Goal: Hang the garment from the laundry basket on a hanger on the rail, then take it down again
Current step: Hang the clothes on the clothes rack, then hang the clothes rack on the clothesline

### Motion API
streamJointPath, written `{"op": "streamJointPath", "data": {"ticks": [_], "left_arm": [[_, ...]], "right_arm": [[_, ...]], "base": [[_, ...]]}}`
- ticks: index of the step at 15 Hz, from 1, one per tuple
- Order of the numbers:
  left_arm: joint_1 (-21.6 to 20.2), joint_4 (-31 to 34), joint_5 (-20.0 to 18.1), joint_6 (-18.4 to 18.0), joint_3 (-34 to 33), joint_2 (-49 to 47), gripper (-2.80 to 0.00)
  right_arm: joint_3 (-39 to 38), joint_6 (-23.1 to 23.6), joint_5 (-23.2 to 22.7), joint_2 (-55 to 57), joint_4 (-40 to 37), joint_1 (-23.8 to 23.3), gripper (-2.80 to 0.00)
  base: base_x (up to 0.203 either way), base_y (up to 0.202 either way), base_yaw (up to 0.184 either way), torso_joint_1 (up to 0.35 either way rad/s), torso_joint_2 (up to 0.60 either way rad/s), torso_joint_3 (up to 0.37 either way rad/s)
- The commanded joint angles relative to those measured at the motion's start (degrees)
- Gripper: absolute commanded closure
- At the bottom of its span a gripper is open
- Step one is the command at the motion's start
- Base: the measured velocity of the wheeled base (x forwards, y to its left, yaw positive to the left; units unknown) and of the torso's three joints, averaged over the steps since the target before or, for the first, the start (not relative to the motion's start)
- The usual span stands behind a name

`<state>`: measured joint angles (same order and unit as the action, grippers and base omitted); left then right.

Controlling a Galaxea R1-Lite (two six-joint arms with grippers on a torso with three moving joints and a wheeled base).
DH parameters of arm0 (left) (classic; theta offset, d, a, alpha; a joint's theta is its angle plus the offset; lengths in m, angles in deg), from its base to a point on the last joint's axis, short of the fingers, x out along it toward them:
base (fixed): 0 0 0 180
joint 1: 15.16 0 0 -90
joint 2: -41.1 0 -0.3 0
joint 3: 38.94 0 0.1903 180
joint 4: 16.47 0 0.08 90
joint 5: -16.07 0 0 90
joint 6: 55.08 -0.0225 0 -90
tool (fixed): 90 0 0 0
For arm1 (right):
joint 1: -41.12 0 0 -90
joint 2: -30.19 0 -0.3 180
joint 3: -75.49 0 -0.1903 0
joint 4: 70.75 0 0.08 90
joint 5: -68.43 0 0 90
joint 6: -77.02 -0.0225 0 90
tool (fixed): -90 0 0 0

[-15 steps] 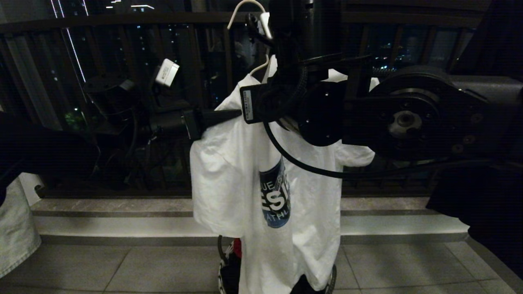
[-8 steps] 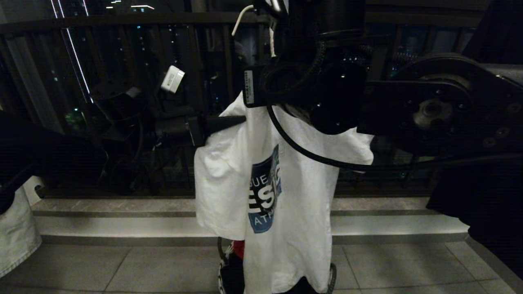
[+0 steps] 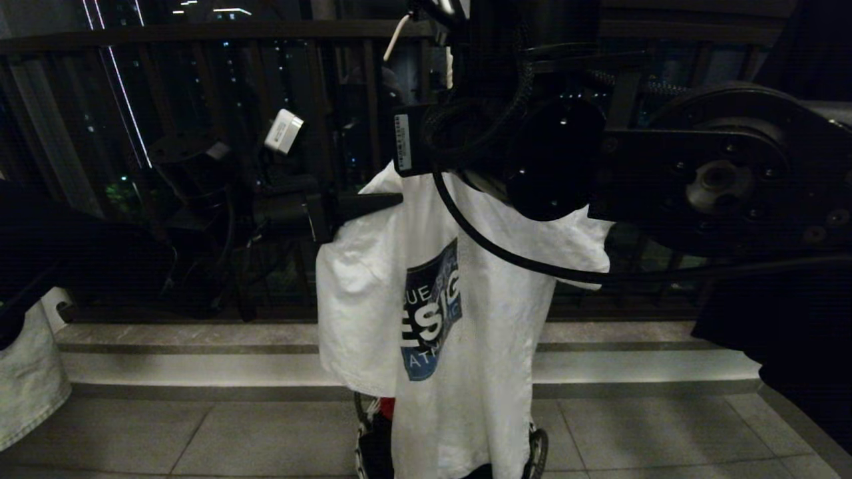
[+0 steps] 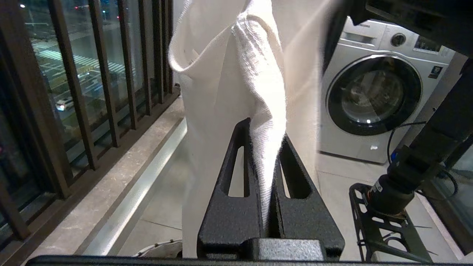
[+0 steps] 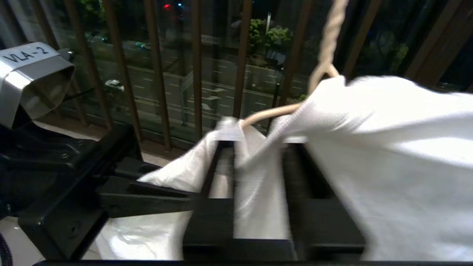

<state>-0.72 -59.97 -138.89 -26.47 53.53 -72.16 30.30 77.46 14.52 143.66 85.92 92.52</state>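
Note:
The garment (image 3: 466,332), a white T-shirt with a blue chest print, hangs in mid-air on the white wire hanger (image 5: 326,40). The hanger's hook (image 3: 397,30) is partly hidden behind my right arm in the head view. My left gripper (image 4: 264,129) comes in from the left and is shut on a fold of the shirt's shoulder (image 3: 363,219). My right gripper (image 5: 258,142) is up at the collar, jaws apart, with loose white fabric lying in the gap. Below the hem, the laundry basket (image 3: 365,426) shows only partly. The rail is out of view.
Behind the shirt runs a dark balcony railing (image 3: 200,30) above a stone ledge (image 3: 166,359). A black garment (image 3: 785,332) hangs at the right and pale denim (image 3: 26,386) at the left. A washing machine (image 4: 373,92) and a black stand (image 4: 380,221) are behind the shirt.
My right arm has lifted, and now hides the top of the hanger's hook. The shirt sank and turned a little. My left gripper stays on the shoulder.

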Motion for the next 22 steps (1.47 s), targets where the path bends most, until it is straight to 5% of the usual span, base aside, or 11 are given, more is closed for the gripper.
{"op": "streamJointPath", "data": {"ticks": [1,11,12,17,22], "left_arm": [[-0.19,-0.37,-0.09,0.22,0.33,0.15,0.00],[-1.95,-0.46,2.91,2.83,1.04,2.08,0.00],[-1.99,-0.46,2.94,2.96,1.00,2.30,0.00],[-1.95,-2.67,2.62,7.43,0.05,2.89,0.00],[-1.94,-19.19,-1.48,20.85,-2.50,1.67,0.00]], "right_arm": [[-0.31,0.00,0.77,-0.18,-0.20,0.02,-2.80],[-8.09,-0.22,6.61,-6.26,-4.68,0.43,-2.80],[-9.63,-0.07,6.82,-7.91,-4.94,0.24,0.00],[-9.80,6.30,7.01,-11.80,-10.41,-4.32,0.00],[-6.40,17.38,-0.47,-12.68,-10.65,-11.05,0.00]], "base": [[0.000,0.000,0.000,0.000,0.00,0.000],[0.000,0.000,0.000,0.000,0.00,0.000],[0.000,0.000,0.000,0.000,0.00,0.000],[0.000,0.000,0.000,0.000,0.00,0.000],[0.000,0.000,0.000,0.000,0.00,0.000]]}}
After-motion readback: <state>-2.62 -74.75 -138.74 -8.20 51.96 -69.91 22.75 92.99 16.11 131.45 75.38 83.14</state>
